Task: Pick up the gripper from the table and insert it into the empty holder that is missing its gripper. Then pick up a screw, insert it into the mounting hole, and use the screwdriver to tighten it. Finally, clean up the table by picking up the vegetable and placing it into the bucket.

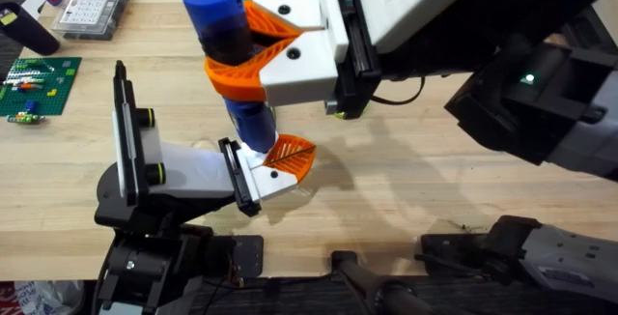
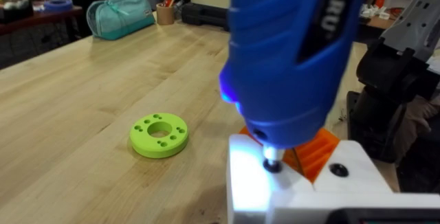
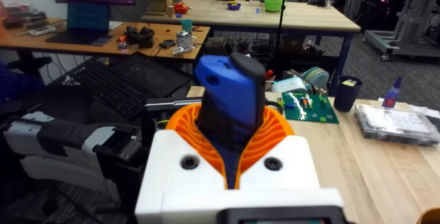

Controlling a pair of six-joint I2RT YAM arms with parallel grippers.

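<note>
Your right gripper [image 1: 253, 52], jaws pinching the screwdriver [image 1: 227, 40], presses its tip onto the holder [image 1: 193, 170] at frame center; left jaws' state unclear.

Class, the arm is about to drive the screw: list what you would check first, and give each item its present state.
1. Right gripper clamped around the screwdriver: ok.
2. Screwdriver upright over the holder: ok.
3. Bit seated on the screw head: cannot tell; its tip meets the white surface.
4. Orange gripper seated in the holder: ok, it sits at the holder's end.
5. Screwdriver light on: ok.
6. Green ring clear of the work: ok.
</note>
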